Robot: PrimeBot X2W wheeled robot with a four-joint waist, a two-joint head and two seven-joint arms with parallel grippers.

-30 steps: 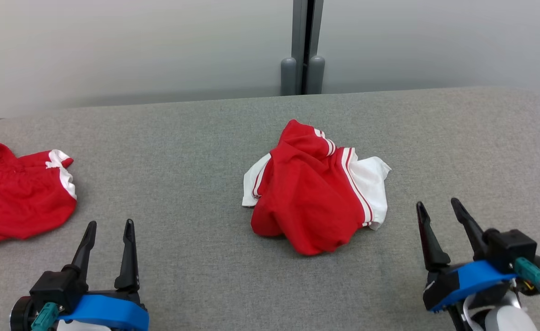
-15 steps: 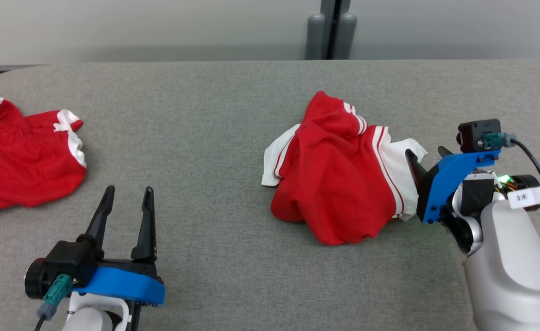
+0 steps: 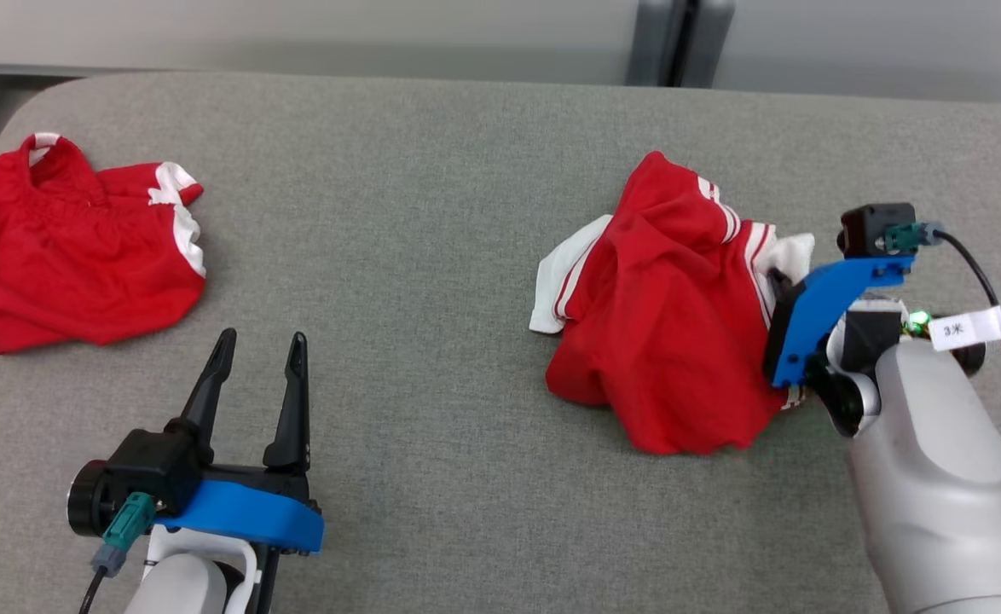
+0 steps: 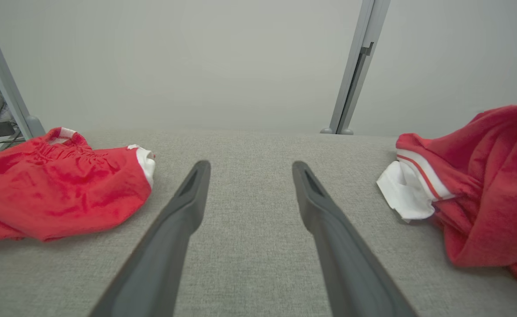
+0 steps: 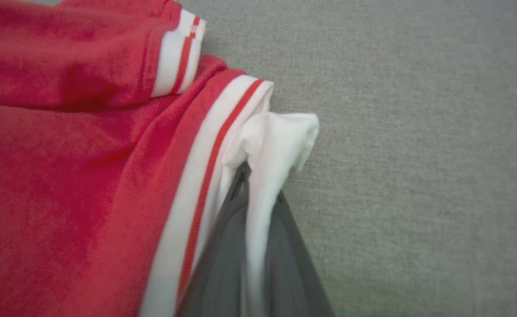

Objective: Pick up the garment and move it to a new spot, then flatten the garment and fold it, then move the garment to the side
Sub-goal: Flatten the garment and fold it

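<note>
While the crumpled red and white garment (image 3: 662, 341) lies at the right centre of the head view on the grey table (image 3: 432, 188), the right gripper (image 5: 260, 185) has its jaws pressed together on the white edge at the right side of this garment. At the lower left, the left gripper (image 3: 259, 345) hovers over the table with its jaws wide apart. A second red garment (image 3: 74, 256) lies at the upper left, well apart from the first.
</note>
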